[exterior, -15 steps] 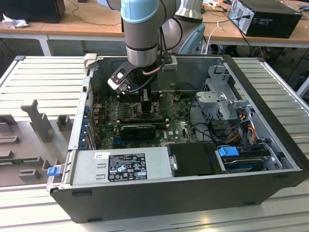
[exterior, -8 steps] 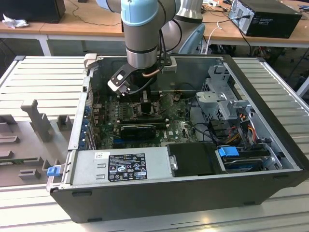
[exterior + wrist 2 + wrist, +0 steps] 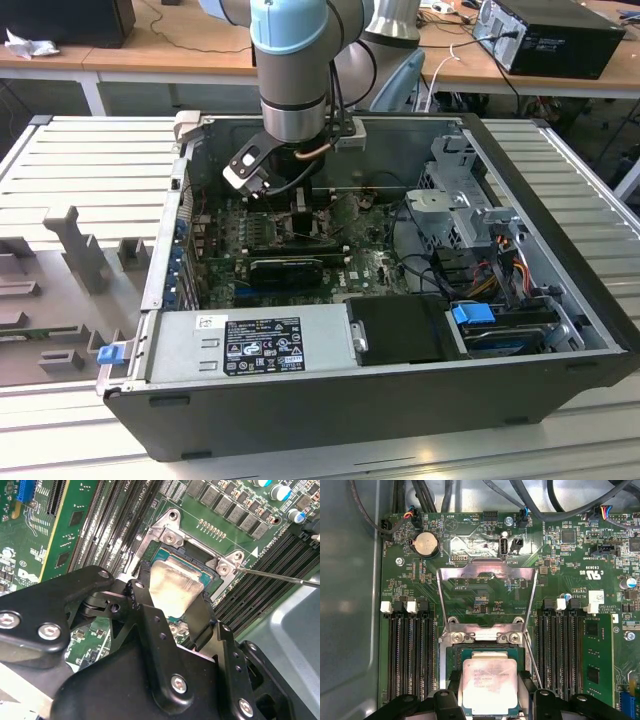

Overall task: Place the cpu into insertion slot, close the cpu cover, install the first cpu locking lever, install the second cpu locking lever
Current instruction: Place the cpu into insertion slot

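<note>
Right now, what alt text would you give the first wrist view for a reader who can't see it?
The black end effector grips the cpu at the insertion slot on a green motherboard. The cpu cover is swung open beyond it, with memory slots on both sides.

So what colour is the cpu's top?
The cpu is pale silvery-beige, clearest in the first wrist view.

The cpu [image 3: 489, 685] looks dull metal, the cpu cover [image 3: 485, 571] glossy.
</note>
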